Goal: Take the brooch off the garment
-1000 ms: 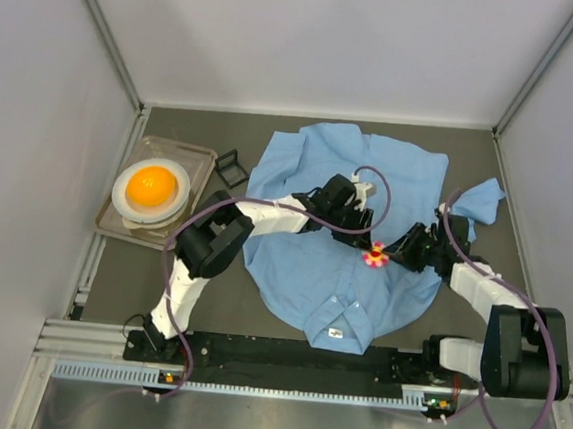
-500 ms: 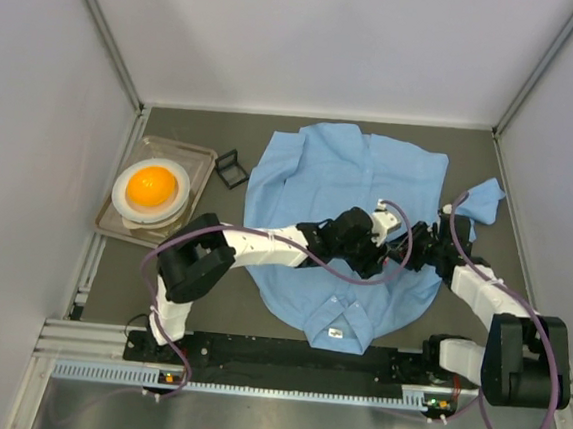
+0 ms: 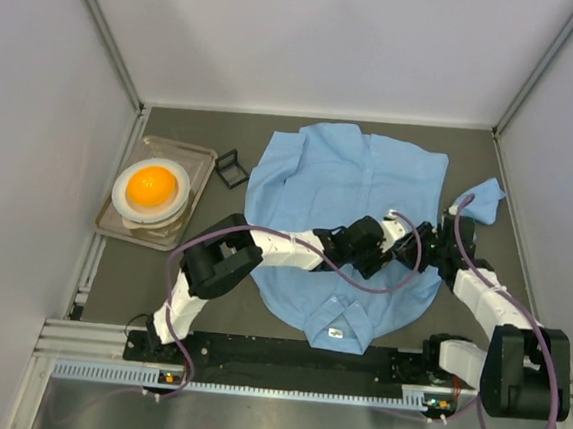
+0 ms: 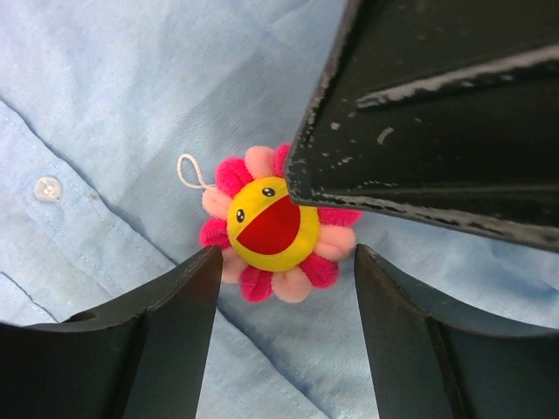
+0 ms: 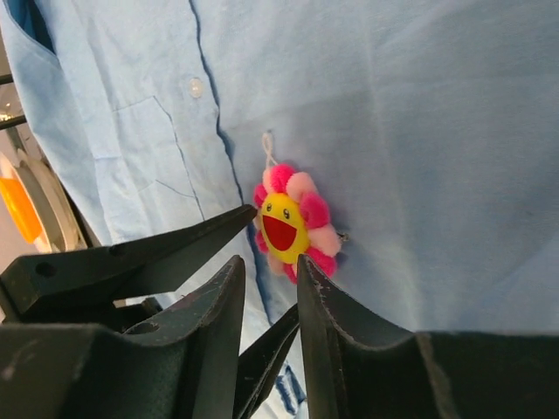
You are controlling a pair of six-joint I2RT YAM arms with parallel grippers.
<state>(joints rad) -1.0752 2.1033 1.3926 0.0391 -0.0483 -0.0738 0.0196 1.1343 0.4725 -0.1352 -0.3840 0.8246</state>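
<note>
The brooch [image 4: 278,229] is a pink-petalled flower with a yellow smiling face and a white loop, pinned on the light blue garment [image 3: 321,167] near its button placket. My left gripper [image 4: 286,258] is open, its fingertips either side of the flower's lower edge and apart from it. From the other side my right gripper [image 5: 269,264] points at the brooch [image 5: 293,223], jaws a narrow gap apart with nothing between them. One right finger [image 4: 437,113] overlaps the flower's upper right petals. In the top view both grippers meet [image 3: 396,246] and hide the brooch.
A metal tray [image 3: 203,157] at the left holds a white plate [image 3: 120,192] with an orange thing on it. A small black clip-like object [image 3: 232,168] lies between tray and shirt. Grey walls enclose the table on three sides.
My left arm has moved slightly right and back over the shirt, bringing its gripper over the brooch, which now is hidden in the top view. The right gripper shifted slightly.
</note>
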